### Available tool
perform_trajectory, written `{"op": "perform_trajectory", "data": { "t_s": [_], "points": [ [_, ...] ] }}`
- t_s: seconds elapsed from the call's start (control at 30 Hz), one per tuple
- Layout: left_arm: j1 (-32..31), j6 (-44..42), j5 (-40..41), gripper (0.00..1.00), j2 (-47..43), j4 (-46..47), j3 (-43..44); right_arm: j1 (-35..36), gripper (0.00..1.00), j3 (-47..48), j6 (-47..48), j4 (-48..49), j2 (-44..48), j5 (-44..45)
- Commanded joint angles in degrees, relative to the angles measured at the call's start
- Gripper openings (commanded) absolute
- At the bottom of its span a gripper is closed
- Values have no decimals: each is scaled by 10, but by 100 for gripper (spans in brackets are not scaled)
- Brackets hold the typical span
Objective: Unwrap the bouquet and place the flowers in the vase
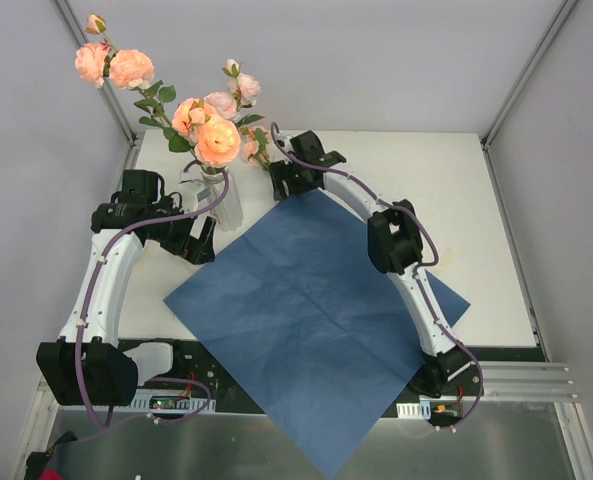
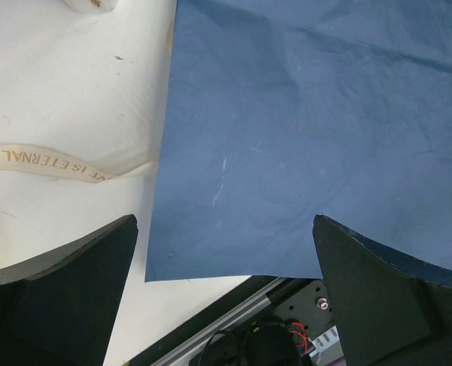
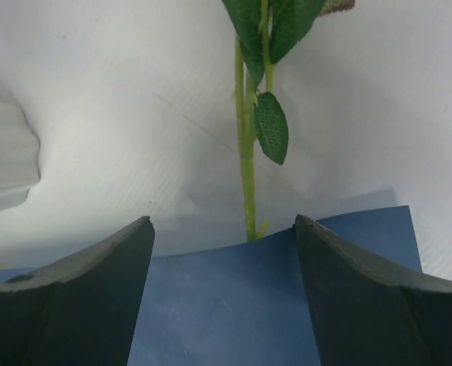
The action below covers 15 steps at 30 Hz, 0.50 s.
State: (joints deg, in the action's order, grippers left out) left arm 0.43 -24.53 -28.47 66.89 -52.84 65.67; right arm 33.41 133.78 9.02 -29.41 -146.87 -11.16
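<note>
Top external | vase (image 1: 231, 210) holds flowers (image 1: 218, 142) | left hand (image 2: 224, 221) apart, empty | right hand (image 3: 222, 221) apart, empty

vase (image 1: 228, 205): white ribbed, upright, far-L | flowers (image 1: 216, 142): peach roses, most stems in vase, one on table | wrap (image 1: 316, 310): blue, spread flat

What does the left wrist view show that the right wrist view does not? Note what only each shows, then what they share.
Only left wrist: a cream ribbon with printed lettering, lying on the table beside the blue sheet, and a metal rail below. Only right wrist: a green stem with leaves reaching the sheet's edge, and part of the ribbed white vase. Both: the blue sheet, the white table, and dark left fingers or right fingers spread apart, nothing between.
</note>
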Motion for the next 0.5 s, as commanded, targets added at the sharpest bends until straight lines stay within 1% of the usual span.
{"op": "perform_trajectory", "data": {
  "t_s": [0.0,0.17,0.27,0.33,0.47],
  "points": [
    [1,-5,-9,99,-7,0,5,16,76,46,34,-19,8,37],
    [1,-10,-6,99,-6,-1,4,33,72,54,54,-10,-7,69],
    [1,-13,-4,99,-6,-2,2,32,72,75,36,-18,-21,76],
    [2,-14,-5,99,-4,-1,1,31,71,70,29,-14,-19,79],
    [2,-13,-7,99,-2,-2,2,25,67,78,12,-21,-24,93]
  ]
}}
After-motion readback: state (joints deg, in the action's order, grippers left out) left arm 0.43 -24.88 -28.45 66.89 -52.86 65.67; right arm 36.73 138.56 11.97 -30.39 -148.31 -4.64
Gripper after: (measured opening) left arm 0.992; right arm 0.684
